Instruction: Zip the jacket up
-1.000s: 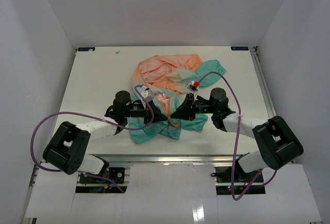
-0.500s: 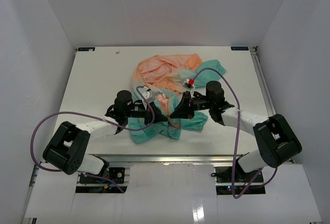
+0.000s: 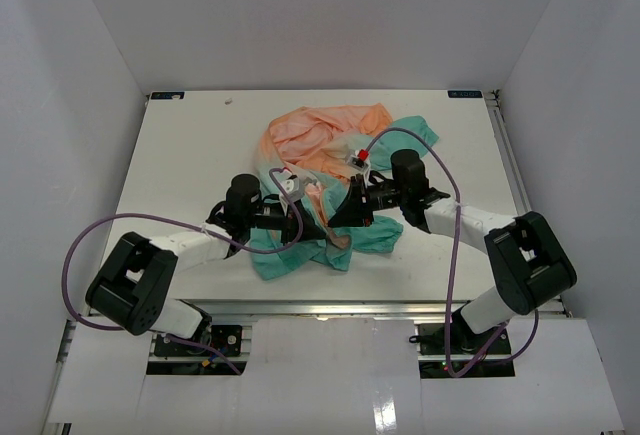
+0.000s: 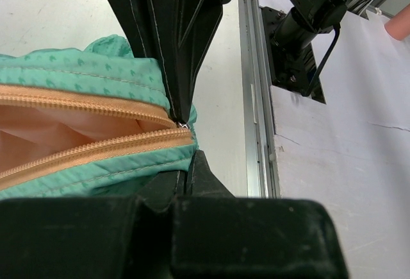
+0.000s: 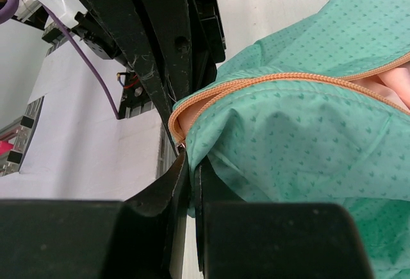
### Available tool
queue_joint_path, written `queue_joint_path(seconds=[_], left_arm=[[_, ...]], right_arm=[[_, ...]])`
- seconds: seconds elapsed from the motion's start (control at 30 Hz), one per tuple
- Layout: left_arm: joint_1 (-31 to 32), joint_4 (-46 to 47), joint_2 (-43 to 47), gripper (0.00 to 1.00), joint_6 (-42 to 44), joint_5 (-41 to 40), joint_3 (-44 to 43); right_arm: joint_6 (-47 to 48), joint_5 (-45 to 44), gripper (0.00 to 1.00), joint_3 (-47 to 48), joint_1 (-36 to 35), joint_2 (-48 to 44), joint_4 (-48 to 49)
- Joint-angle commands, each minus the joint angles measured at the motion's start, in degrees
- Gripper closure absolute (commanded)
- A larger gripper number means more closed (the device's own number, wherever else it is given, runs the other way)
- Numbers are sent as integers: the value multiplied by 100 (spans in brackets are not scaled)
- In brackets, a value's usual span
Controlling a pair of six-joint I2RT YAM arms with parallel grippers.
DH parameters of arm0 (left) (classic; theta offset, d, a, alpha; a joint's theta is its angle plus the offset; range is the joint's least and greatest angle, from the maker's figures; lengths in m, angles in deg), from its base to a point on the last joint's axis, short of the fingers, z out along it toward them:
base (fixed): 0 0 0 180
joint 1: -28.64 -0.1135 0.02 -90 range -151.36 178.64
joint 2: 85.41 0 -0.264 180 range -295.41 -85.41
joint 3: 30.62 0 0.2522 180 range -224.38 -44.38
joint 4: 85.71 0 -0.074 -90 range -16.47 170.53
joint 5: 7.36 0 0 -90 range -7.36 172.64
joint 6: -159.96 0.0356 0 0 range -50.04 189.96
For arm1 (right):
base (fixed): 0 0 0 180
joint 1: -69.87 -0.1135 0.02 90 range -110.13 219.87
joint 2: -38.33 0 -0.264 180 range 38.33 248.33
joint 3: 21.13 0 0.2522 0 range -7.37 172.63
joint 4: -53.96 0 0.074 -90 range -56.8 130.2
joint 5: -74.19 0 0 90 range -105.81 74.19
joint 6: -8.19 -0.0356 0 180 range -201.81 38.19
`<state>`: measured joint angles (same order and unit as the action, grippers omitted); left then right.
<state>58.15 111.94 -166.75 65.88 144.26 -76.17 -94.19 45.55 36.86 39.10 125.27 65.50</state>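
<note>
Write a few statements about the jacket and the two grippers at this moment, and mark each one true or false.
1. The left gripper is shut on the teal edge of the jacket. True.
2. The zipper is closed along its whole length. False: in the left wrist view its two orange rows of teeth stand apart.
3. The right gripper is open and holds nothing. False: it is shut on the jacket's zipper edge.
4. The jacket lies crumpled on the table, with its orange part farther from the arm bases. True.

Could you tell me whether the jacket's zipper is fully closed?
No, the left wrist view shows the jacket with its zipper rows spread apart over pink lining.
</note>
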Motion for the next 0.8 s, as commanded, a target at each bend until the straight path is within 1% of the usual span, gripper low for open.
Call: queue_joint_path(seconds=[0.0, 0.3, 0.37, 0.6, 0.67, 0.77], left_arm=[[222, -415, -40, 100, 231, 300, -160], [267, -724, -121, 100, 381, -18, -277], [299, -859, -128, 100, 381, -230, -309], [333, -885, -72, 100, 545, -360, -286], [336, -886, -60, 100, 541, -404, -292], [336, -781, 80, 100, 461, -658, -246]], right_arm=[[25, -100, 92, 594, 0, 85, 423], [-109, -36, 92, 687, -9, 51, 511], [-141, -36, 92, 735, 0, 35, 519], [-361, -60, 92, 766, 56, -42, 656], [-443, -56, 92, 706, 62, -57, 723], [-653, -84, 92, 421, 58, -98, 1099]])
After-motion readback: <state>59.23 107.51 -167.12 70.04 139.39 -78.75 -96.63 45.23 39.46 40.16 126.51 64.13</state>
